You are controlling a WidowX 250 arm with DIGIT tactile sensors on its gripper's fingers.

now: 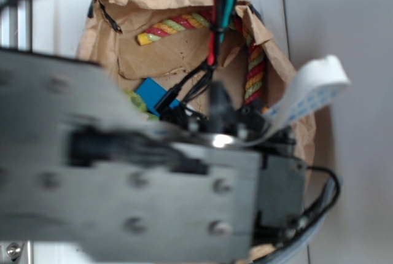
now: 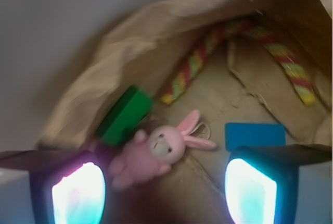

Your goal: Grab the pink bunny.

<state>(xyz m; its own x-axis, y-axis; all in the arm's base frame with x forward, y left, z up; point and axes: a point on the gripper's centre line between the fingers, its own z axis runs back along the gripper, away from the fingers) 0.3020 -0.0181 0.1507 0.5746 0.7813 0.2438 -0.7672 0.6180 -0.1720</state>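
Observation:
The pink bunny (image 2: 156, 151) lies on its back on brown paper in the wrist view, ears pointing right, a thin loop by its head. My gripper (image 2: 164, 193) is open, its two glowing fingertips (image 2: 78, 195) wide apart, and hangs over the paper. The bunny lies just ahead of the gap, nearer the left finger, and touches neither. In the exterior view the arm hides the bunny and the fingers; only the gripper's mount (image 1: 215, 120) shows.
A crumpled brown paper bag (image 1: 184, 6) walls the area. A striped rope (image 2: 192, 67) curves along the back. A green block (image 2: 125, 114) lies left of the bunny, a blue block (image 2: 255, 134) right. A yellow-green plush (image 1: 136, 103) peeks beside the arm.

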